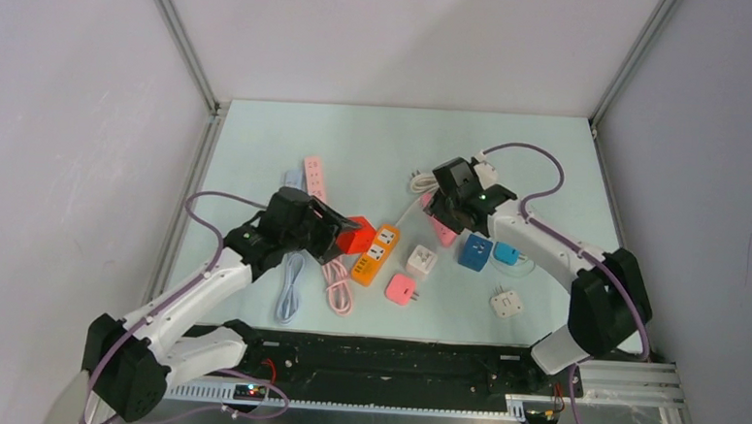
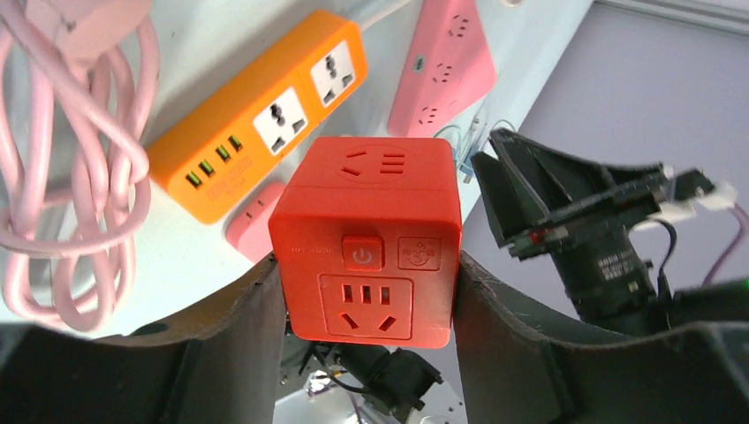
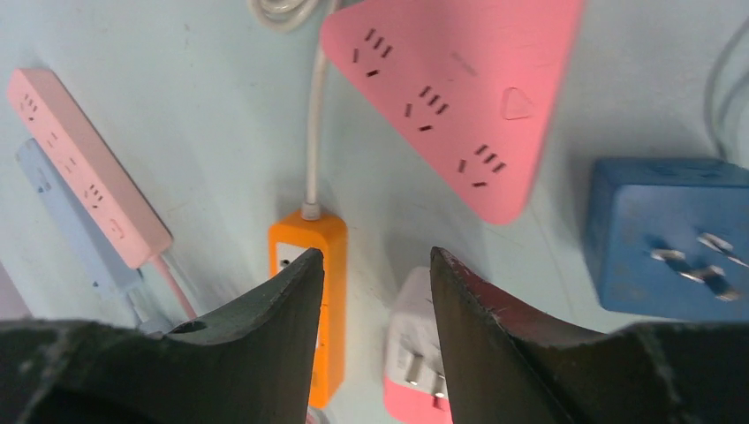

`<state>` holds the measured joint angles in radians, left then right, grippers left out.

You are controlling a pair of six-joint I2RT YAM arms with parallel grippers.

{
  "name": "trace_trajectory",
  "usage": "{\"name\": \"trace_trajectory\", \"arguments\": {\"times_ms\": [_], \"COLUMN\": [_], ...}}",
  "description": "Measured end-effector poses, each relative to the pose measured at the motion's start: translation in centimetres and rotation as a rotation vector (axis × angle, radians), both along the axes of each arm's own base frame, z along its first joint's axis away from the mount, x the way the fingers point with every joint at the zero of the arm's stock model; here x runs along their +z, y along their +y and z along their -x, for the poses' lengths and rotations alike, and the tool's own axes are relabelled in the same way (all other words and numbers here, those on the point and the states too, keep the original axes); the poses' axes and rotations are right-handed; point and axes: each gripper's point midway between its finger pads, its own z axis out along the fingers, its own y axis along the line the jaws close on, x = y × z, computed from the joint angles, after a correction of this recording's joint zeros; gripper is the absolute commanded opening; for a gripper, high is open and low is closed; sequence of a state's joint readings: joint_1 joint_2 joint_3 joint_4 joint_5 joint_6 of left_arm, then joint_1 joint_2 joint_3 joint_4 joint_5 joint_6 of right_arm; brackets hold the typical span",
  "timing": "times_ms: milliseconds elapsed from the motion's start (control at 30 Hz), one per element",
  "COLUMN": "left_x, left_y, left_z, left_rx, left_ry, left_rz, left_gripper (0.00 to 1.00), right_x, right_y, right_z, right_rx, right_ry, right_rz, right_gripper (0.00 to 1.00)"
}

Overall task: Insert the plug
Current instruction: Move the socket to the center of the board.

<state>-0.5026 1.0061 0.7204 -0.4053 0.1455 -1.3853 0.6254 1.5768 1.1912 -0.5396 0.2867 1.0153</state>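
Four power strips, six cube adapters, three coiled cords.
Orange strip (image 1: pixel 376 255), triangular pink strip (image 3: pixel 459 79), long pink strip (image 1: pixel 315 178), pale-blue strip (image 1: pixel 291 180); red cube (image 1: pixel 356 235), white cube (image 1: pixel 420 261), pink cube (image 1: pixel 401 289), blue cube (image 1: pixel 474 251), teal cube (image 1: pixel 506 254), second white cube (image 1: pixel 507 302); pink cord (image 1: pixel 337 286), blue cord (image 1: pixel 290 287), white cord.

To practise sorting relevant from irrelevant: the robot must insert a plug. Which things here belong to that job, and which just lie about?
Job, probably:
red cube socket, clamped in the left tool
pink triangular strip, under the open right tool

Lying about:
orange strip
blue cube
long pink strip
coiled pink cable
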Motion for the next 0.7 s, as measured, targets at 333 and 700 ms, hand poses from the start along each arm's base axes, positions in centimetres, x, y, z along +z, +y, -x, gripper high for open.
{"name": "trace_trajectory", "arguments": {"times_ms": [333,700], "left_x": [-1.6,-0.4], "left_y": [-1.3,5.1], "left_z": [0.3,-1.4], "left_rx": [0.079,0.141], "left_ry": [0.176,0.063], "left_rz": [-0.066,-0.278], "left_gripper": [0.0,0.0], "right_x": [1.8,-0.7], "right_y": [-3.3,8.4], "right_z": [4.2,8.7], "right_rx": [0.118,0.729], "right_ry": [-0.093,-0.13], "right_rz": [0.045,0.093], "right_gripper": [0.49,0.03]}}
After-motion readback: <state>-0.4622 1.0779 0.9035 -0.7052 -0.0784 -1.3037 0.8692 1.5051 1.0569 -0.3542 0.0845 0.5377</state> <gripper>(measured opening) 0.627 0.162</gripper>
